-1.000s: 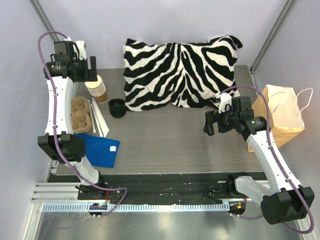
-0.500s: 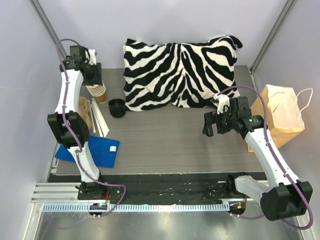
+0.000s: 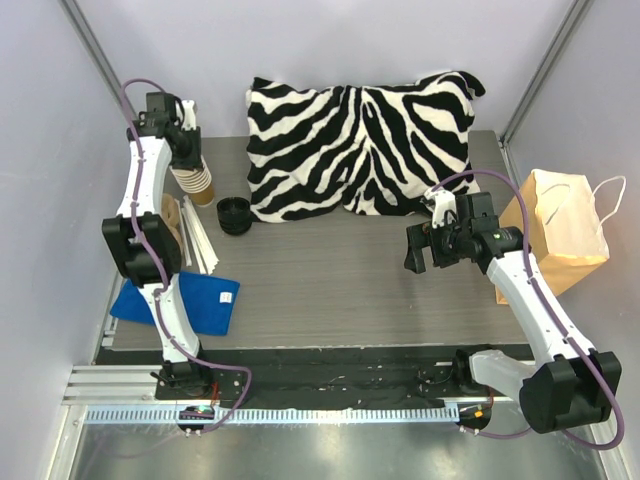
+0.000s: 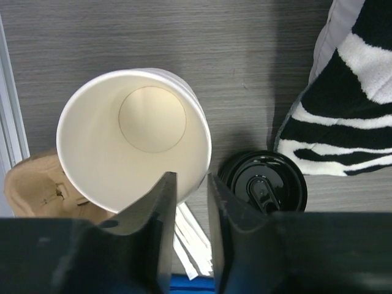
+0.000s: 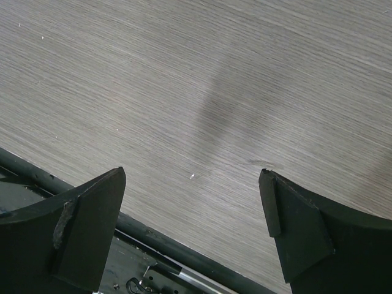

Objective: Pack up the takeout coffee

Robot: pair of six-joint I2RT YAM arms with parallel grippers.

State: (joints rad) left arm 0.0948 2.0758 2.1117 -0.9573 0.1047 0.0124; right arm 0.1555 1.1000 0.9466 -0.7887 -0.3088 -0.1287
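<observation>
One straight lift suits the top cup [image 4: 104, 147]: left gripper [image 4: 190, 184] near-closed astride its rim, grip unconfirmed; right gripper [image 5: 191, 184] spread.

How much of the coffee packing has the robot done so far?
Nothing looks packed yet. The paper bag stands untouched beside the right edge of the table. In hand: the left gripper straddles the rim of the top cup in the stack, while the right gripper hangs open over the table. Left to do: put a black lid on, then bag it.

Bright even light, soft grey shadow on table [image 5: 214, 110], views mostly sharp
</observation>
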